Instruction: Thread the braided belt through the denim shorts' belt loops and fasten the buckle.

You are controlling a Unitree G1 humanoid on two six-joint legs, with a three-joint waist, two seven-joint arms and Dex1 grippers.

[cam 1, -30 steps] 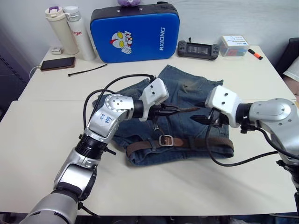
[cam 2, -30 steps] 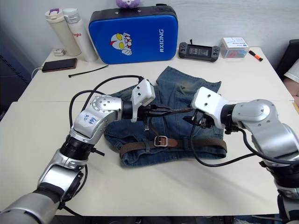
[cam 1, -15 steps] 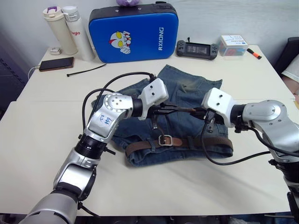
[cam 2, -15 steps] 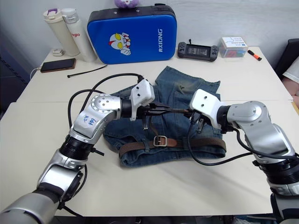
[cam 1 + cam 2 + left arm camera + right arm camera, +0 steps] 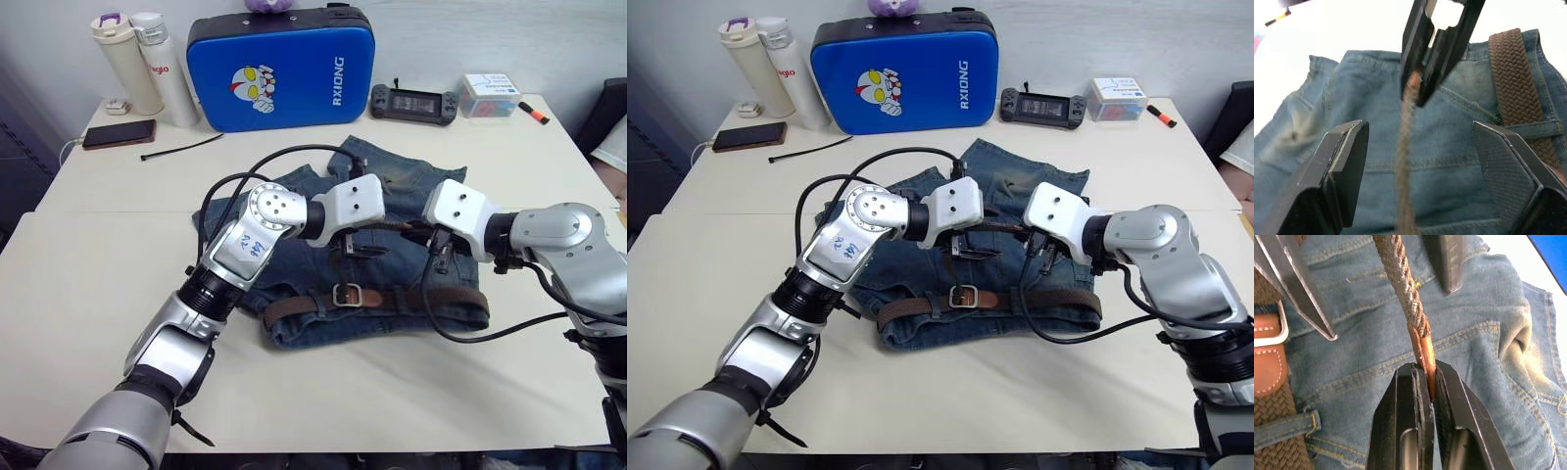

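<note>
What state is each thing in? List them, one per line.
braided belt: threaded along the waistband, free tip lifted
buckle: unfastened
denim shorts: lying flat on table
right gripper: shut on belt tip
left gripper: open, straddling the strap

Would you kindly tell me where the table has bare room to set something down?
The cream table is bare left of the faded blue denim shorts, along its near edge, and on the far right beyond the shorts. Crowded: the back edge, with two bottles, blue case, black game console.
</note>
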